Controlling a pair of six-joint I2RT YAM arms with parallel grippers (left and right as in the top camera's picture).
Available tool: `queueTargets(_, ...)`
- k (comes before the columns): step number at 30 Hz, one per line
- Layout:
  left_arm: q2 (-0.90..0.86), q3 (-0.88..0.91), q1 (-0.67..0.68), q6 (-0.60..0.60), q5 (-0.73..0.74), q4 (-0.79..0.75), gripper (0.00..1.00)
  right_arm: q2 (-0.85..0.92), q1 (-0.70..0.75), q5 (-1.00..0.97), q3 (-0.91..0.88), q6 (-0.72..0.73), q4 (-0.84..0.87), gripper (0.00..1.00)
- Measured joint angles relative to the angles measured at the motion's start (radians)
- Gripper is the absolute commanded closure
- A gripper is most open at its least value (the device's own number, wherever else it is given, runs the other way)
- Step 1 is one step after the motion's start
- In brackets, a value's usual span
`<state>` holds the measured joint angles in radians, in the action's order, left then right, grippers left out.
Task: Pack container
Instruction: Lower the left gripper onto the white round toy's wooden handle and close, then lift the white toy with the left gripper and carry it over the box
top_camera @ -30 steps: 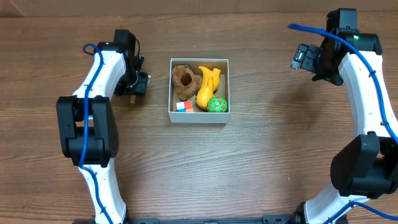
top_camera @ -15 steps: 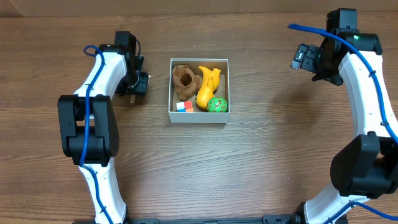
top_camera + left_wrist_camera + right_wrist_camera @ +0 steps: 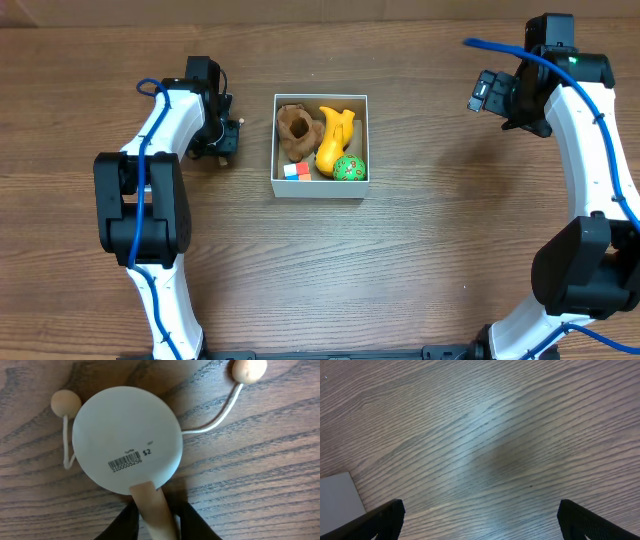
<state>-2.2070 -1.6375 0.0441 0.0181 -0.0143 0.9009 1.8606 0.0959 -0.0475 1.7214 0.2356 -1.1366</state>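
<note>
Container [image 3: 320, 188]: overhead, it stands open between the two arms and holds a brown toy [image 3: 294, 130], a yellow toy [image 3: 335, 138], a green ball [image 3: 349, 168] and a small coloured block [image 3: 296, 171]. The left gripper [image 3: 222, 140] is low, near the container's left wall. The right gripper [image 3: 482, 95] is well apart to the container's right. Left wrist view: the container is out of sight. A rattle drum [image 3: 125, 445] lies flat, its two beads on cords spread out, and its wooden handle [image 3: 152, 507] sits between the fingers, which appear clenched against both sides of it. Right wrist view: the fingers are spread wide, carrying nothing, with only a corner of the container's wall at the lower left. Judgement: the step in hand is picking up the drum. The next move calls for a lift, a carry rightward over the container's wall, and a release onto the free room inside.
</note>
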Motion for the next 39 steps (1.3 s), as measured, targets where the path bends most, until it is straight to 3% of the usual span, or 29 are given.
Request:
queueTargets(5,0.000,-0.006,0.000,-0.001,-0.001,0.023,0.89,0.000,0.000,0.000,0.000,0.000,-0.001,0.00)
queueTargets(12,-0.004,-0.074,0.000,0.000,-0.006,0.130,0.90,0.000,0.000,-0.001,0.000,0.000,-0.001,0.00)
queueTargets(24,-0.006,-0.468,0.018,-0.019,-0.042,0.425,0.91,0.000,0.000,0.000,0.000,0.000,0.000,0.00)
queueTargets(32,-0.006,-0.657,0.163,-0.081,-0.042,0.561,0.91,0.000,0.000,0.000,0.000,0.000,-0.001,0.00)
queueTargets(39,-0.006,-0.681,0.337,-0.157,-0.021,0.624,0.91,0.000,0.000,-0.001,0.000,0.000,-0.001,0.00)
